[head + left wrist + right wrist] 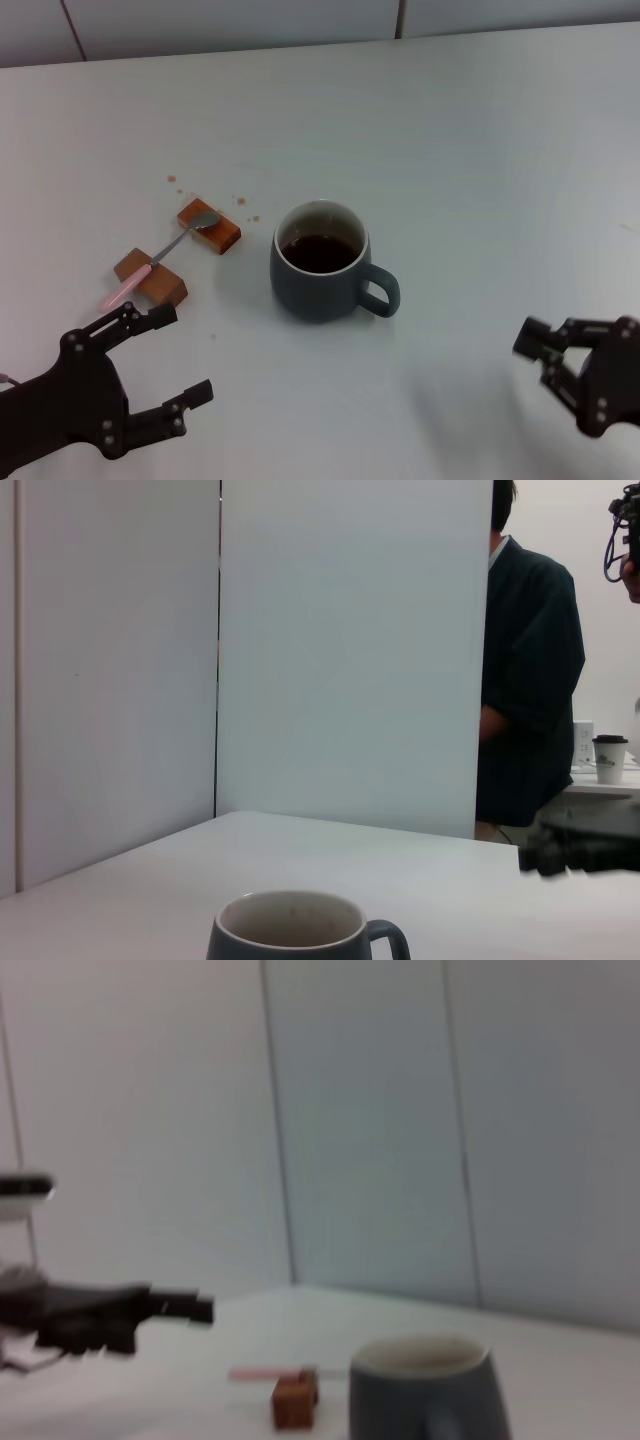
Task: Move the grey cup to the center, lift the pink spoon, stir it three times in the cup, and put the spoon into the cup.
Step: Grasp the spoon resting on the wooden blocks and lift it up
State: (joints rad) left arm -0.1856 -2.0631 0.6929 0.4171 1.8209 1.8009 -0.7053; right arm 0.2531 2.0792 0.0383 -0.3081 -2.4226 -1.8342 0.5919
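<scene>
grey cup [322,262] sits mid-table, upright, dark liquid inside, handle toward the right gripper [548,358]. pink spoon [160,256] lies bridged across two brown blocks [209,226] just left of the cup. left gripper [170,365] fingers spread apart, holding nothing, near the spoon handle. right gripper's fingers: almost fully closed.
</scene>
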